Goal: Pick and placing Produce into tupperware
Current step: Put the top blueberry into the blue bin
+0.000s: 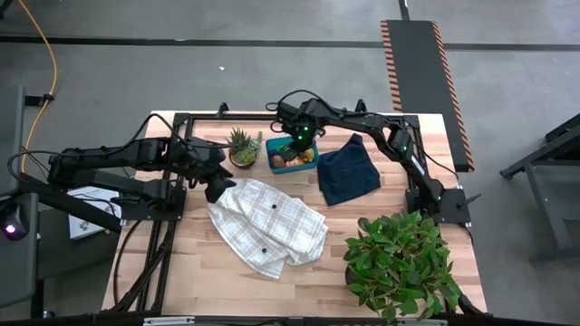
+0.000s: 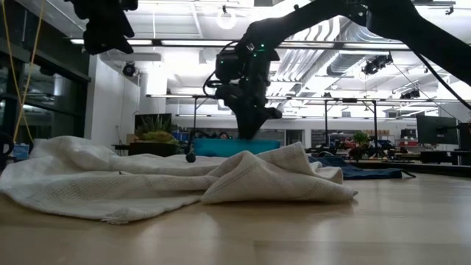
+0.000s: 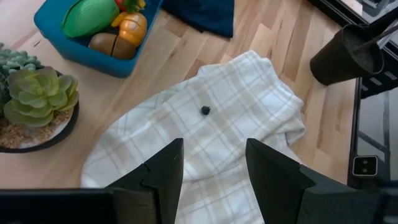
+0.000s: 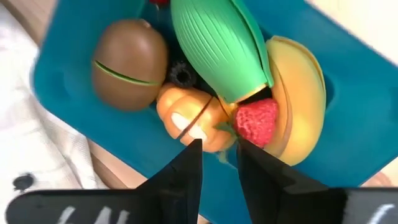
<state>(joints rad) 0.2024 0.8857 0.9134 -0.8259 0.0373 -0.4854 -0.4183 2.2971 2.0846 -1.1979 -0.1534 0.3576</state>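
In the high view the teal tupperware [image 1: 292,164] sits at the upper centre of the frame on the wooden table [image 1: 208,281], between a small spiky potted plant [image 1: 242,148] on its left and a dark navy cloth [image 1: 348,172] on its right. The right gripper [image 1: 300,143] hangs directly over the container; its wrist view shows its fingers [image 4: 180,180] slightly parted just above the contents and holding nothing. Inside lie a brown halved piece [image 4: 129,65], a green ribbed piece [image 4: 219,46], an orange piece [image 4: 189,116], a yellow banana [image 4: 303,99], a red raspberry [image 4: 255,121] and a small dark berry [image 4: 181,74], packed touching one another. The left gripper [image 1: 216,187] hovers at the left centre of the high view over the edge of a white checked towel [image 1: 269,224], its fingers [image 3: 163,171] spread and empty. Two small dark berries lie on the towel. A big leafy plant [image 1: 401,261] stands at the lower right.
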